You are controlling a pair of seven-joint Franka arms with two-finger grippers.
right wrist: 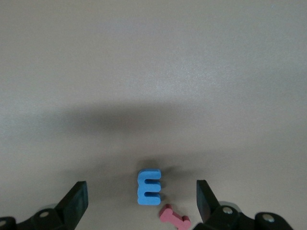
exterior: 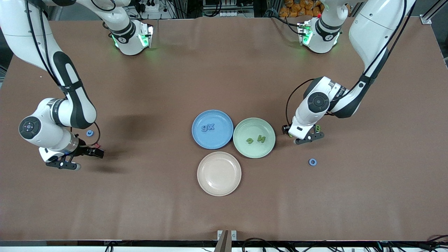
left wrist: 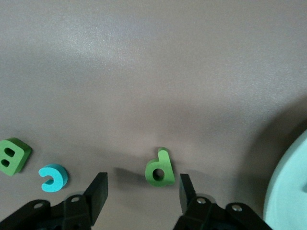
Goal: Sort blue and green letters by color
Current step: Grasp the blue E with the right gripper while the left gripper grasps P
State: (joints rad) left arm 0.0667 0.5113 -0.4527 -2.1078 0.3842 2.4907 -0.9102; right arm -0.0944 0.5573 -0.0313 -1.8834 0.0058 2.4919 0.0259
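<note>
Foam is what every letter here is cut from, so each should be feather-light, soft and slightly springy; a gentle pinch across the flat outer edges ought to hold, while a hard squeeze may buckle it.

Nearest the front edge of the worktop (exterior: 224, 217) sits an empty beige plate (exterior: 219, 173). Slightly farther off, toward the left arm's end, a blue ring letter (exterior: 312, 161) lies alone. The right gripper (exterior: 66, 161) hovers low toward the right arm's end, its fingers spread wide around a blue E (right wrist: 149, 187), with a pink piece (right wrist: 175, 218) just beside it. The E's straight spine and prong tips offer the best parallel faces.

Farther from the front edge, the green plate (exterior: 238, 140) holds two green letters (exterior: 256, 139), and the blue plate (exterior: 199, 136) holds two blue letters (exterior: 208, 127). The left gripper (exterior: 308, 138) stands just beside the green plate, spread open over a green d (left wrist: 159, 168); a turquoise c (left wrist: 53, 177) and a green B (left wrist: 13, 156) lie nearby. Pinching the d across its round bowl seems safest, since the thin stem could bend. A blue c (exterior: 90, 133) rests near the right arm.
</note>
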